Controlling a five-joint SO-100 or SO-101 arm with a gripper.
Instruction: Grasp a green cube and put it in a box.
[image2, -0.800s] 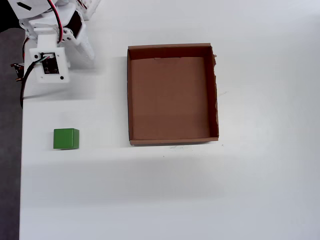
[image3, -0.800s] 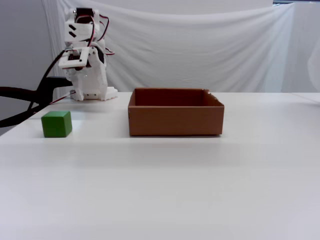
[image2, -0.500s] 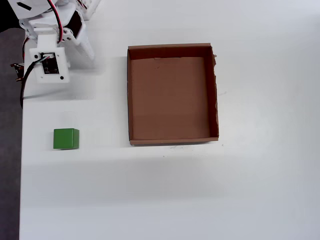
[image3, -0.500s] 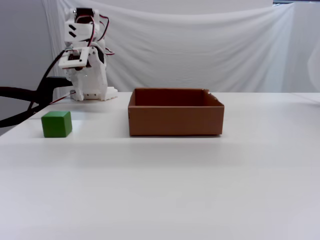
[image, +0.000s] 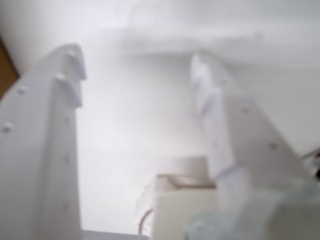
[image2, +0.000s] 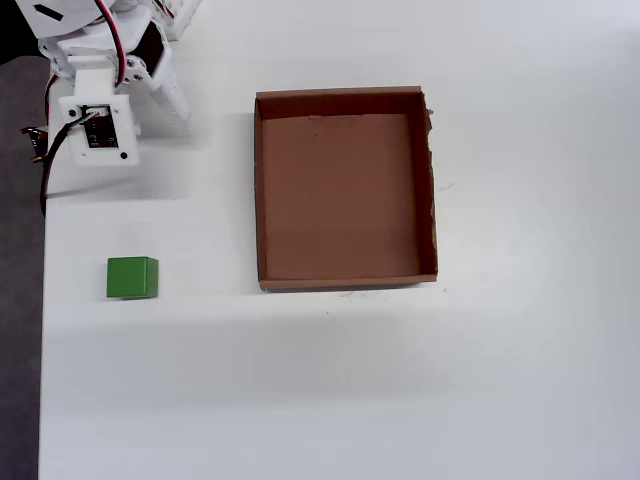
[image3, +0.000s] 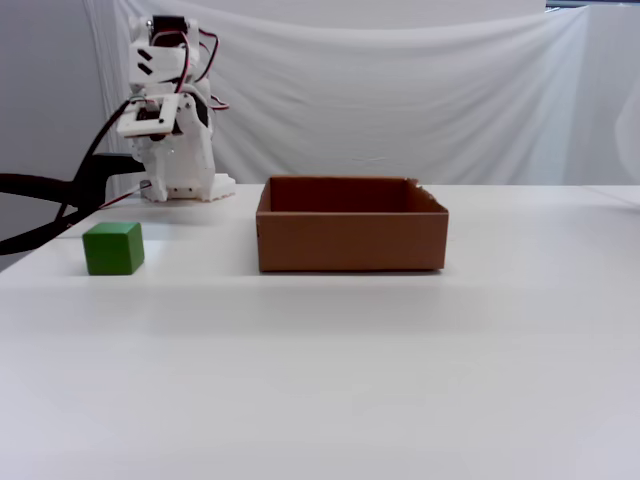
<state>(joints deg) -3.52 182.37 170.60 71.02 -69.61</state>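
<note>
Nothing has moved since the earlier frames. On the worktop (image2: 400, 380), the green cube (image2: 132, 277) sits well left of the box (image2: 345, 283) in the overhead view. Folded at the far corner, the jaws gape wide, gripping nothing.

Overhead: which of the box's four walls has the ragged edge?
The box wall on the right in the overhead view, farthest from the cube. Its rim is uneven and torn near the top corner; the other three run straight.
</note>
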